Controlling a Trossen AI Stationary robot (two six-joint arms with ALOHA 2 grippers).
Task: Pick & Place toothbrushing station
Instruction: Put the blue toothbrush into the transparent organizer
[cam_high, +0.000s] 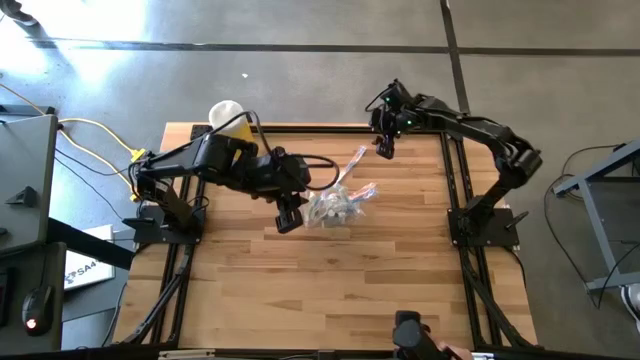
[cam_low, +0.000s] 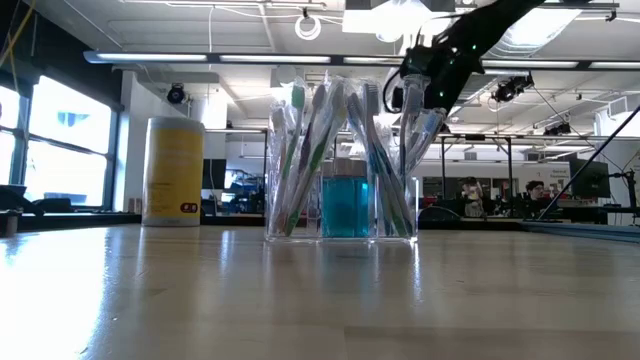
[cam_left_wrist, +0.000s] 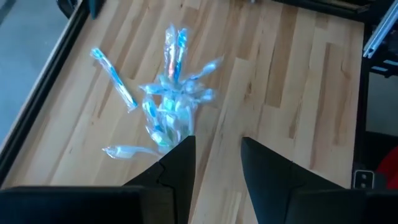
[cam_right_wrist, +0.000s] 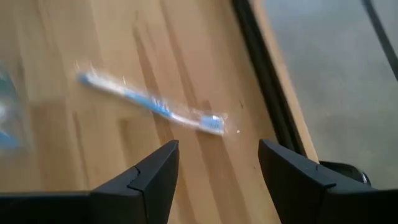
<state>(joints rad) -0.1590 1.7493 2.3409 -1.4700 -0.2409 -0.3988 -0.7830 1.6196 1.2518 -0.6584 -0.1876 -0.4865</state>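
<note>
Jaws of both grippers empty, parted; container (cam_low: 342, 205) walls barely discernible.

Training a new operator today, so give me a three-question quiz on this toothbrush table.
1. True or false: every toothbrush stands inside the clear container.
2. Which gripper hangs over the loose wrapped toothbrush? A) left gripper B) right gripper
3. Fill in: the yellow bottle has a ____ cap.

Key: 1 false, since one toothbrush lies on the table beside the container; 2 B; 3 white.
</note>
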